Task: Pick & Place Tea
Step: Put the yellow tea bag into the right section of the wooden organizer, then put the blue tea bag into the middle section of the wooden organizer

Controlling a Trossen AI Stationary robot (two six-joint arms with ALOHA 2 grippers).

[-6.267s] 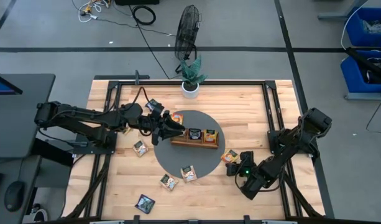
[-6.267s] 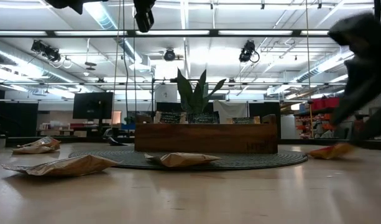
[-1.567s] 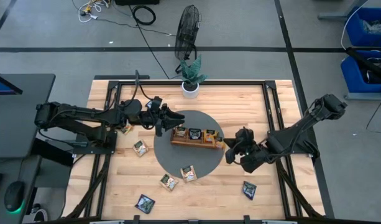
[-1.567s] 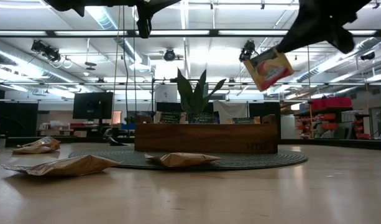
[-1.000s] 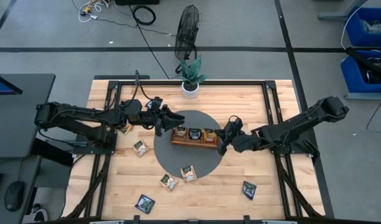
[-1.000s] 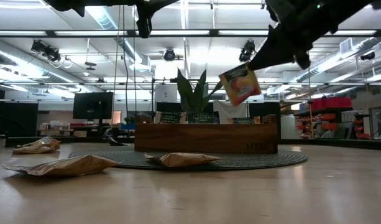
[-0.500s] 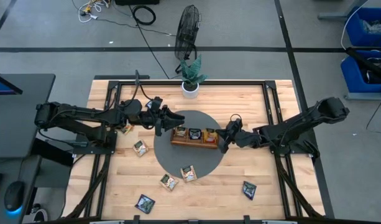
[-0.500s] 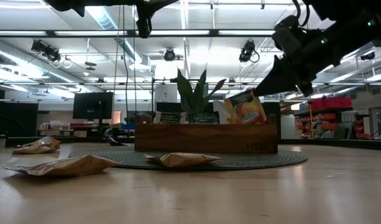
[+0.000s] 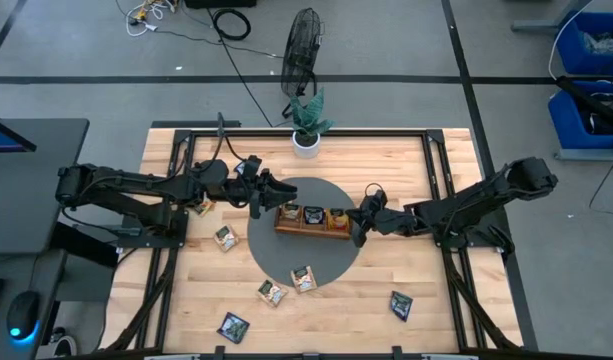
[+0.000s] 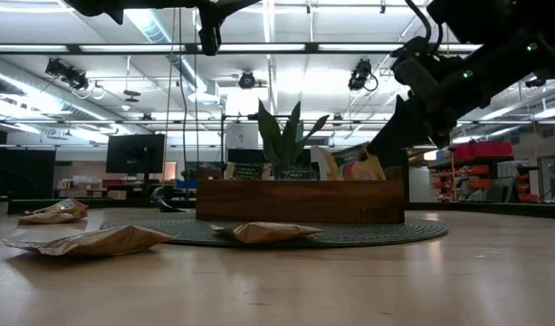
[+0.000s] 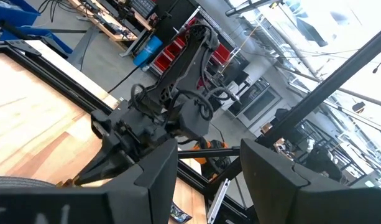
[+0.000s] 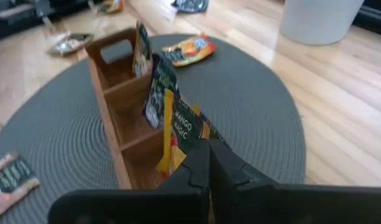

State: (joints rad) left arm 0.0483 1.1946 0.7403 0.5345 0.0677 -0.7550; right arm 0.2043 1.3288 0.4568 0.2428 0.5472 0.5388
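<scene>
The right gripper (image 9: 357, 226) reaches over the right end of the wooden tray (image 9: 312, 229), its fingers (image 12: 199, 163) closed on an orange sachet (image 12: 178, 134) going into the end compartment. The tray already holds about 3 sachets. The left gripper (image 9: 269, 189) hovers by the tray's left end, fingers open and empty. Some 7 sachets (image 9: 303, 278) lie loose around the counter (image 9: 406, 165), so the job seems under halfway.
</scene>
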